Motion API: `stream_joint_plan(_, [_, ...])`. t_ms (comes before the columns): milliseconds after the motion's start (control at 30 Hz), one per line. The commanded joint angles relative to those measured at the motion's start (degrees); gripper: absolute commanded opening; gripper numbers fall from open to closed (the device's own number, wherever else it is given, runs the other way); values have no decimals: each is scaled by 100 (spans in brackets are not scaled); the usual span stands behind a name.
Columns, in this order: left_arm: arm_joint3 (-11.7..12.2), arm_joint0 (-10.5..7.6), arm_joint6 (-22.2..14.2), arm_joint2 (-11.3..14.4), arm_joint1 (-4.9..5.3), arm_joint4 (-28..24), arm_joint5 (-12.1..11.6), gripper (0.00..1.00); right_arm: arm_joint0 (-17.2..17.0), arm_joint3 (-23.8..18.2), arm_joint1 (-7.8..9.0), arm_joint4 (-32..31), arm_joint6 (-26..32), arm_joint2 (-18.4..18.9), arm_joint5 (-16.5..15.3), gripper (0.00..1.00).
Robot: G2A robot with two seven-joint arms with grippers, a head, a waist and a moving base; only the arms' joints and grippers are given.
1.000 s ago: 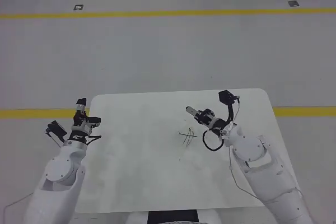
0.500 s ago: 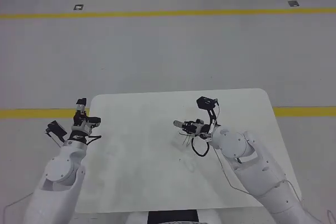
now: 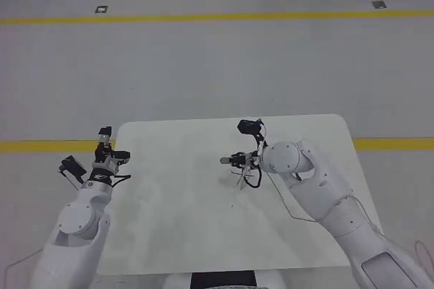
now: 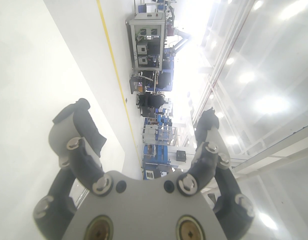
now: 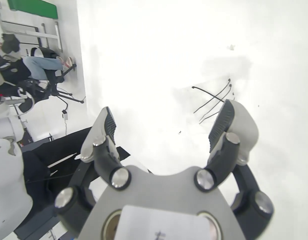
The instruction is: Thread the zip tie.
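- A loose bundle of thin black zip ties (image 3: pixel 241 179) is seen lying flat on the white table (image 3: pixel 173 217), right of its middle. The strands are crossed over one another, and nothing is gripped.
- In the right wrist view the zip ties (image 5: pixel 213 96) are shown just beyond one fingertip. Two small heads are turned away from the pincer and a curved strand is laid across the others.
- The right pincer (image 3: pixel 228 160) is being lowered from well above the table (image 5: pixel 169 26) beside the bundle, with its fingers spread wide and nothing between them. This released pose is judged to be a preparation for closing on a single strand.
- The right pincer (image 5: pixel 166 108) is offset to one side of the ties, so only one finger is overlapped with them. That finger is not touching a strand.
- The left pincer (image 3: pixel 105 141) is parked at the left edge of the table, well apart from the ties. It is judged to be kept out of the way until a tie is lifted for threading.
- In its own wrist view the left pincer (image 4: pixel 145 107) is shown released and empty, pointed past the table (image 4: pixel 19 76) toward the room.
- The task is judged to be at its start, as no tie is picked up and no tail is fed through a head.
- A careful pinch is called for, since the strands are thin, flat against the surface and tangled, and more than one could be caught at once.
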Motion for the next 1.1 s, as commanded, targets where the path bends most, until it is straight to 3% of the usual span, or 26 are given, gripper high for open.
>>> stream_joint_plan(0, [0,0,0,0,0,0,0,100,-9,-28,4,6,-10,4,0,100])
stream_joint_plan(333, [0,0,0,0,0,0,0,100,-16,-2,1,-179,-9,-102,-19,100])
stream_joint_plan(533, [0,0,0,0,0,0,0,100,377,224,-106,-723,511,-552,0,100])
stream_joint_plan(733, [0,0,0,0,0,0,0,100,731,722,-304,-602,985,-853,0,100])
stream_joint_plan(1067, [0,0,0,0,0,0,0,100,762,756,-325,-589,929,-869,0,100])
